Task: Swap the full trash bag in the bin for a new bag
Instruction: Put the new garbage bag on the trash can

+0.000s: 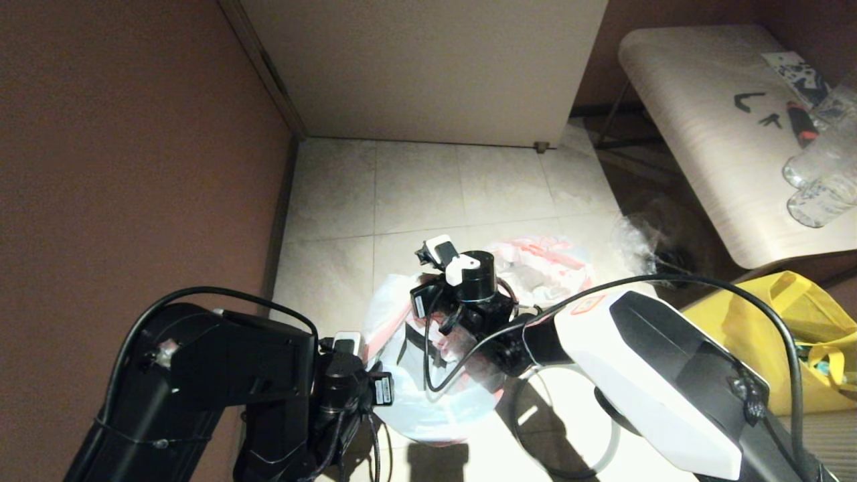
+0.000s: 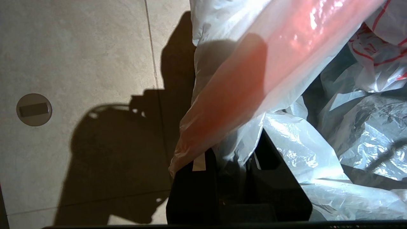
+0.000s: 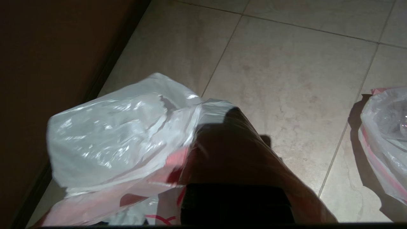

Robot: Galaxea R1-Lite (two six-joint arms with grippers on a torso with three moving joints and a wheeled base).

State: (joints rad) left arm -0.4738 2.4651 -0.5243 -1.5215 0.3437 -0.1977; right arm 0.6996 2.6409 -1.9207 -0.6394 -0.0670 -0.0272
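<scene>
Thin white plastic with a pink-red edge is what both grippers hold: the new bag [image 1: 428, 388], low and near the robot, over the pale floor tiles [image 1: 415, 187]. The left gripper [image 2: 233, 165] has its two black fingers nearly closed, pinching the bag's edge between them. The right gripper [image 1: 469, 335] is squeezed tight, and the pink edge strip drapes over its finger, so it seems to hold the other side. The full trash bag [image 1: 546, 268] lies on the floor just past the new one. I cannot see the bin; the new bag and the arms cover that spot.

The step looks like spreading the new bag's mouth open. Next, the two grippers should move apart gently, so the thin plastic does not rip, then lower the mouth over the bin.
</scene>
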